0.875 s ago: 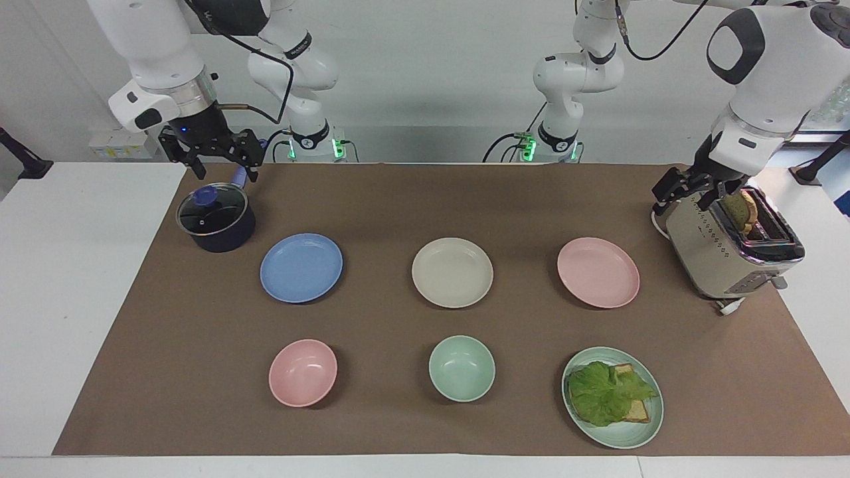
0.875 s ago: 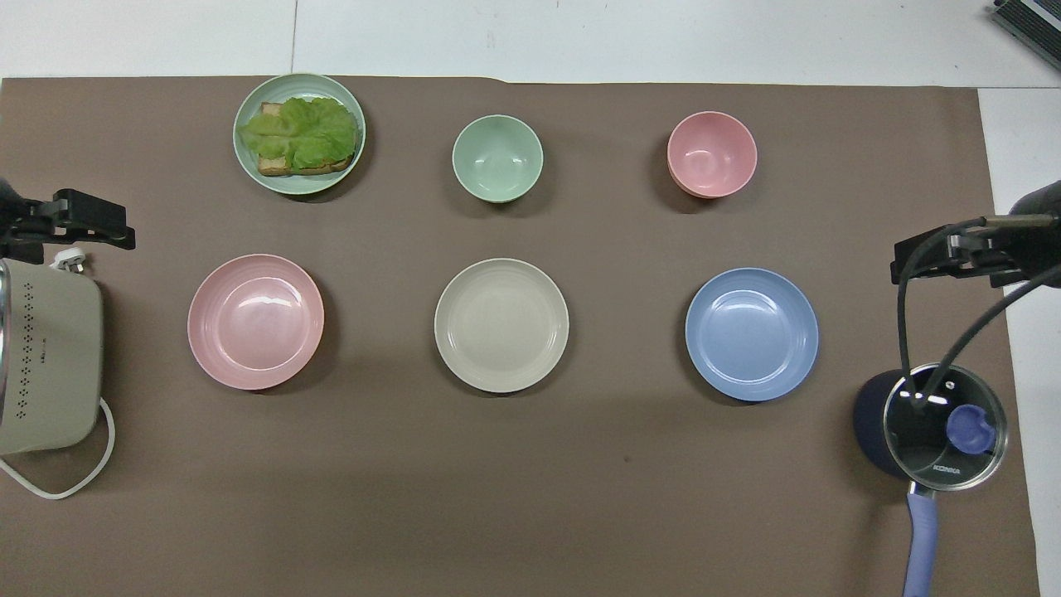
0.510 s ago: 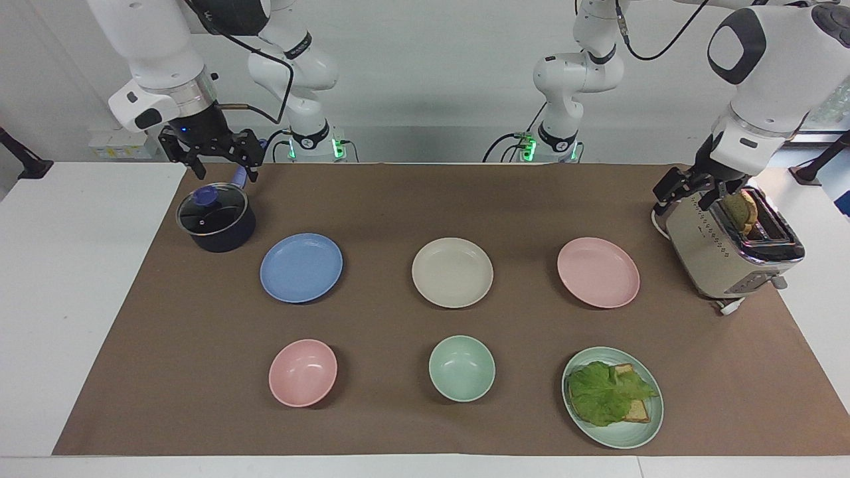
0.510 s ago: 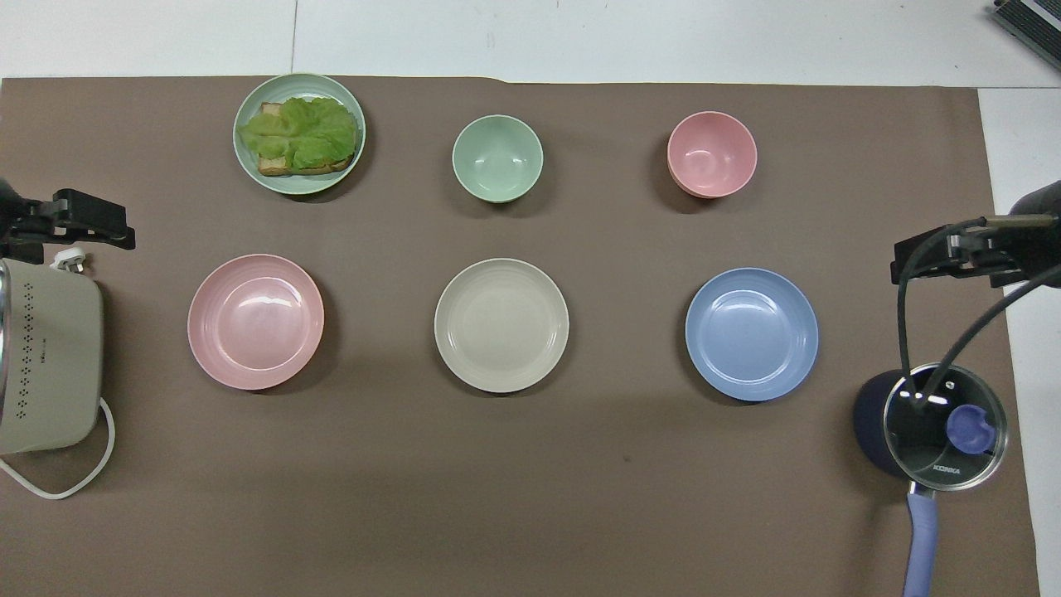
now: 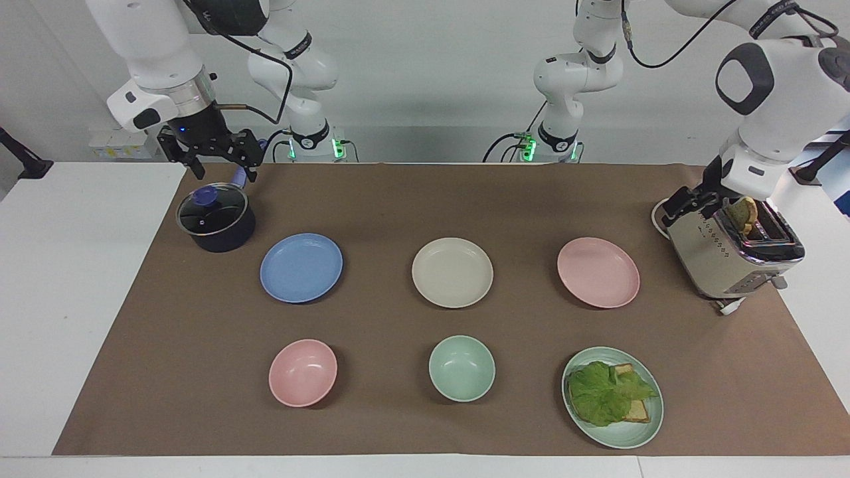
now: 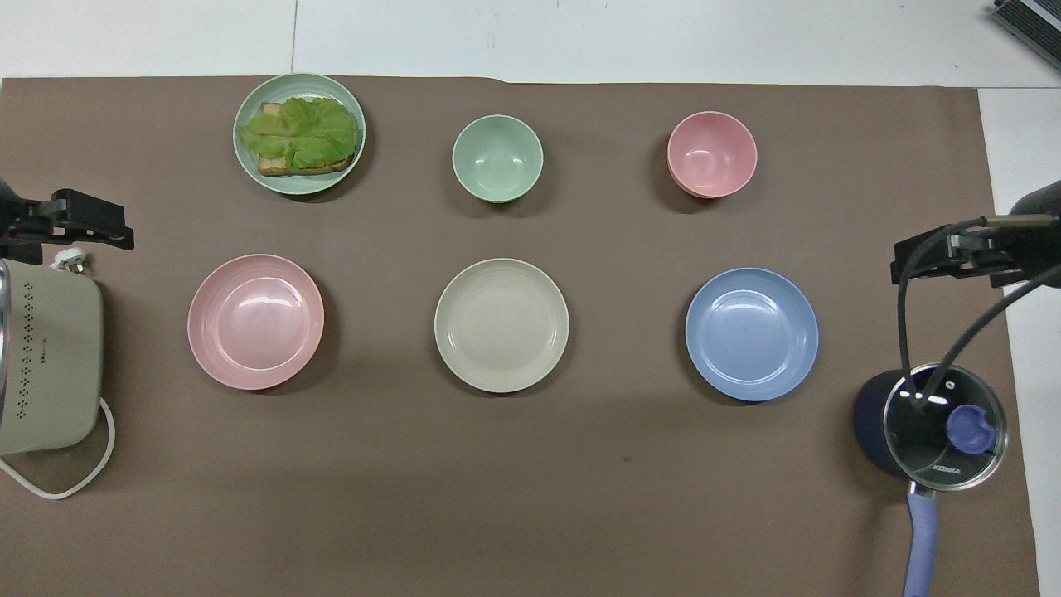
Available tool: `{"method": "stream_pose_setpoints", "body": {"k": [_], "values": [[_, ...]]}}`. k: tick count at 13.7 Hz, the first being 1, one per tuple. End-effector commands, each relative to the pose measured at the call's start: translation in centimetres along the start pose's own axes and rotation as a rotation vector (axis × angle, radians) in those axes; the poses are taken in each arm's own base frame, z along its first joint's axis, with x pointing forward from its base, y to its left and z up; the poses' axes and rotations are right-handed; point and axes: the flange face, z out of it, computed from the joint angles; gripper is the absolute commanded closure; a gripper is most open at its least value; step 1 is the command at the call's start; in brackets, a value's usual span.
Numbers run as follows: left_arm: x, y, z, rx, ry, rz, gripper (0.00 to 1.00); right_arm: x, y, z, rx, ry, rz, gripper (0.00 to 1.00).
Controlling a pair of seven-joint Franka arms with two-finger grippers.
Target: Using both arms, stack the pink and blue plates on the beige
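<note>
Three equal plates lie in a row across the brown mat. The beige plate (image 5: pixel 452 272) (image 6: pixel 501 325) is in the middle. The blue plate (image 5: pixel 301 267) (image 6: pixel 751 333) lies toward the right arm's end and the pink plate (image 5: pixel 597 272) (image 6: pixel 255 322) toward the left arm's end. All three are bare and apart. My right gripper (image 5: pixel 222 166) (image 6: pixel 920 261) hangs open and empty just beyond the pot. My left gripper (image 5: pixel 684 200) (image 6: pixel 91 232) is open and empty by the toaster's end, above it.
A dark pot with a glass lid (image 5: pixel 214 218) stands beside the blue plate. A toaster (image 5: pixel 727 255) holding toast (image 5: pixel 744 212) stands beside the pink plate. Farther from the robots sit a pink bowl (image 5: pixel 303 372), a green bowl (image 5: pixel 461 367) and a green plate (image 5: pixel 624 439) with a lettuce sandwich.
The left arm has swung a little toward its own end of the table, and its gripper has sunk lower beside the toaster. The right arm and all the plates have stayed put.
</note>
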Motion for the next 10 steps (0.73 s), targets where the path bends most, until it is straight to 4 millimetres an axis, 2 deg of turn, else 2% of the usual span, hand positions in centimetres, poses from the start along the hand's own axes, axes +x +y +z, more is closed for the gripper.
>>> {"method": "stream_pose_setpoints", "body": {"k": [1, 3, 4, 7, 10], "values": [[-1.5, -0.7, 7.3, 0.013, 0.028, 0.009, 0.0, 0.1, 0.3, 0.0, 0.006, 0.002, 0.009, 0.0], [-1.1, -0.9, 11.8, 0.015, 0.007, 0.006, 0.0, 0.1, 0.3, 0.0, 0.006, 0.002, 0.009, 0.0], [-1.2, -1.0, 12.9, 0.016, -0.008, 0.004, 0.0, 0.1, 0.3, 0.0, 0.006, 0.002, 0.006, 0.0], [-1.1, -1.1, 15.6, 0.02, -0.047, -0.002, 0.0, 0.1, 0.3, 0.0, 0.006, 0.002, 0.006, 0.0], [-2.0, -1.0, 17.1, 0.024, -0.08, -0.011, 0.0, 0.1, 0.3, 0.0, 0.006, 0.002, 0.006, 0.0]]}}
